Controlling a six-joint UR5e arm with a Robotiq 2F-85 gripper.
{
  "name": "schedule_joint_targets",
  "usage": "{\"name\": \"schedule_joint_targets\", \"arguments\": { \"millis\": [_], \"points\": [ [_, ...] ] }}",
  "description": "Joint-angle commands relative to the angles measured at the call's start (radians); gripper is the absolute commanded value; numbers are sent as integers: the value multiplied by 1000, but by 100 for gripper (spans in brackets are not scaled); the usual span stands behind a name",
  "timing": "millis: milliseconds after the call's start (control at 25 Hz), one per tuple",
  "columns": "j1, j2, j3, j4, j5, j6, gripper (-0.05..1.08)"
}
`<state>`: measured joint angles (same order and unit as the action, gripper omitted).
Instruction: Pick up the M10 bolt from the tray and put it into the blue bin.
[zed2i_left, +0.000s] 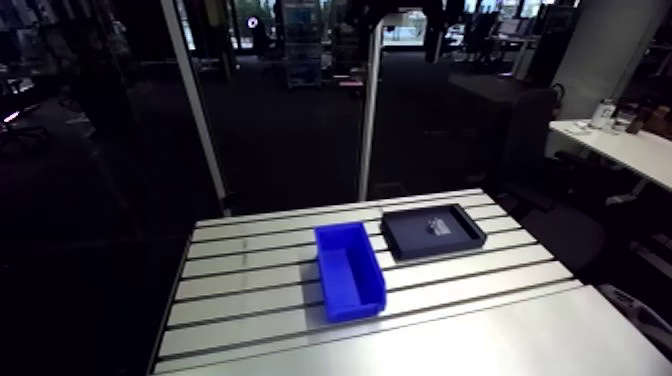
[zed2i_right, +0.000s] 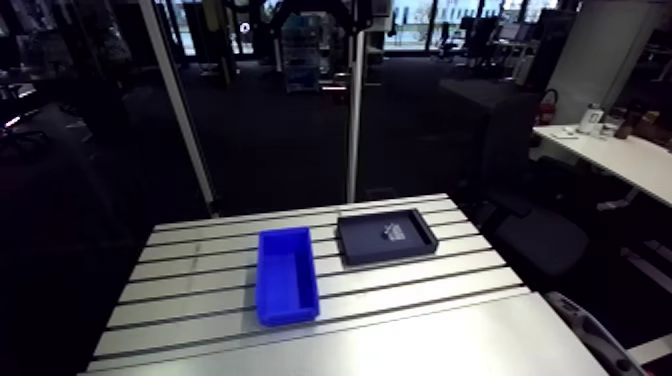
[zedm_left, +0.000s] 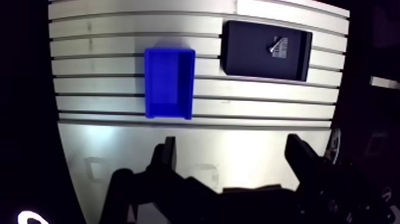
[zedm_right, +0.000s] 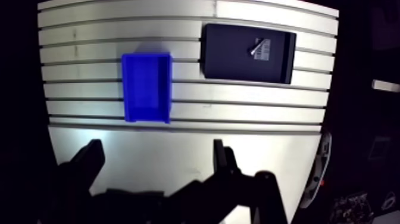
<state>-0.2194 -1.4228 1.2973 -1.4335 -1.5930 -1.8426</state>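
Hovering gripper (zedm_left: 232, 143): over the smooth near strip of the surface (zedm_left: 95, 77), shown only in the wrist view.
Fingers (zedm_left: 167, 158): spread wide apart, with nothing between them.
M10 bolt (zed2i_left: 437, 225): lying inside the black tray (zed2i_left: 415, 242), right of centre in the arm view's frame; small and silvery, beside a pale grey patch on the tray floor.
Tray position: flat on the slotted aluminium surface, just beside the blue bin (zed2i_left: 352, 305) but not touching it.
Bin position: centre of the arm view's frame, open side up, its long side running across the slots.
Gripper to things: bin and tray both lie well ahead of the fingers, the tray farther off.
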Motion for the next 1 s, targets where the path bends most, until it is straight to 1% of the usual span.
{"name": "schedule_joint_targets", "arguments": {
  "millis": [40,440,560,680,760,840,920,1000],
  "points": [
    [0,2,-2,-2,2,3,1],
    [0,-1,1,-2,2,19,1],
    [0,0,1,-2,9,27,1],
    [0,3,-2,-2,3,65,1],
    [0,5,-2,-2,5,78,1],
    [-3,8,-2,-2,6,121,1],
    [-3,12,-2,-2,2,185,1],
    [-17,14,3,-2,5,248,1]
  ]
}}
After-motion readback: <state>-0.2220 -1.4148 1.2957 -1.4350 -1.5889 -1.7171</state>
